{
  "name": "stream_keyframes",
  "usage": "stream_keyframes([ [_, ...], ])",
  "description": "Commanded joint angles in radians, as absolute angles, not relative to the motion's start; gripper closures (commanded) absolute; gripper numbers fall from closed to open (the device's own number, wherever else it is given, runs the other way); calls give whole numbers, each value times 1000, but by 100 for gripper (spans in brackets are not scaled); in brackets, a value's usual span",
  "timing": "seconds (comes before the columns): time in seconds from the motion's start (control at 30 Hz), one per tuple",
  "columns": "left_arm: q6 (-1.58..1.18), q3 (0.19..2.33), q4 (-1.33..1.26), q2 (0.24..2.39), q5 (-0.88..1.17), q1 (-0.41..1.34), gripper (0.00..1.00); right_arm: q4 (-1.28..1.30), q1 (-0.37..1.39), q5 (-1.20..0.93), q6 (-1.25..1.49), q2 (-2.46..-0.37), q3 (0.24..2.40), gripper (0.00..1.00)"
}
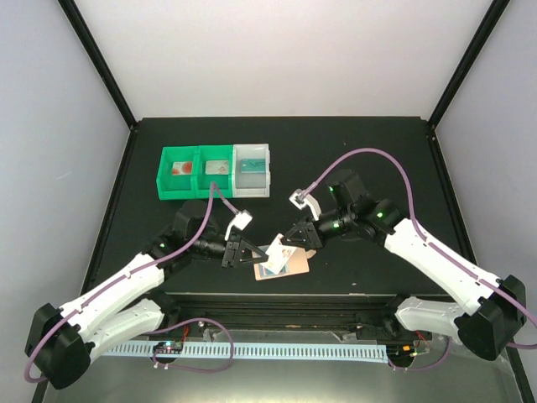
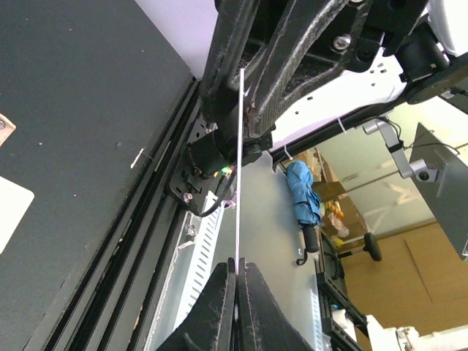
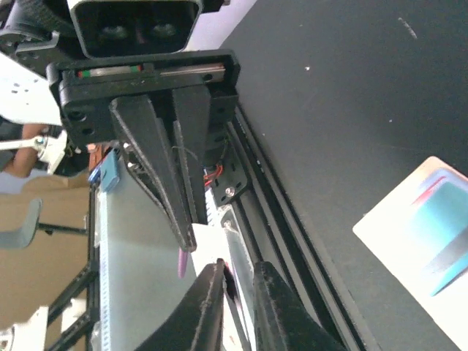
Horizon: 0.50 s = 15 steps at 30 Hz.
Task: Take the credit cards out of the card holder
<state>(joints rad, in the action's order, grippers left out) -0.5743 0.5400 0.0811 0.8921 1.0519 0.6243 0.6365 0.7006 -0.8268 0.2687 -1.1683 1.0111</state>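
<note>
The tan card holder (image 1: 294, 267) lies flat on the black table near the front edge. A white card with teal print (image 1: 270, 269) rests on its left part and also shows in the right wrist view (image 3: 420, 219). My left gripper (image 1: 248, 252) is shut on a thin white card (image 1: 274, 250) and holds it on edge above the holder. That card shows as a thin line in the left wrist view (image 2: 239, 168). My right gripper (image 1: 289, 241) meets the same card from the right. Its fingers (image 3: 208, 300) stand slightly apart around the card's edge (image 3: 212, 248).
A green two-compartment bin (image 1: 197, 191) and a white bin (image 1: 252, 190) stand at the back left, each compartment with a card inside. The table's front rail (image 1: 277, 302) runs just below the holder. Cables loop above both arms.
</note>
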Motion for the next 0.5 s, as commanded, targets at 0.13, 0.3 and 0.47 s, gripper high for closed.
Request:
stream_keyframes([
  [0.13,-563,632,138,878,1006,626,85,436,701,-892,415,-1118,958,99],
  [0.3,-704,646,114,807,841,613,52,254,701,-843,601,-1062,899,99],
  [0.47,-896,566,-32,706,697,602,38,124,701,-714,761,-998,856,99],
])
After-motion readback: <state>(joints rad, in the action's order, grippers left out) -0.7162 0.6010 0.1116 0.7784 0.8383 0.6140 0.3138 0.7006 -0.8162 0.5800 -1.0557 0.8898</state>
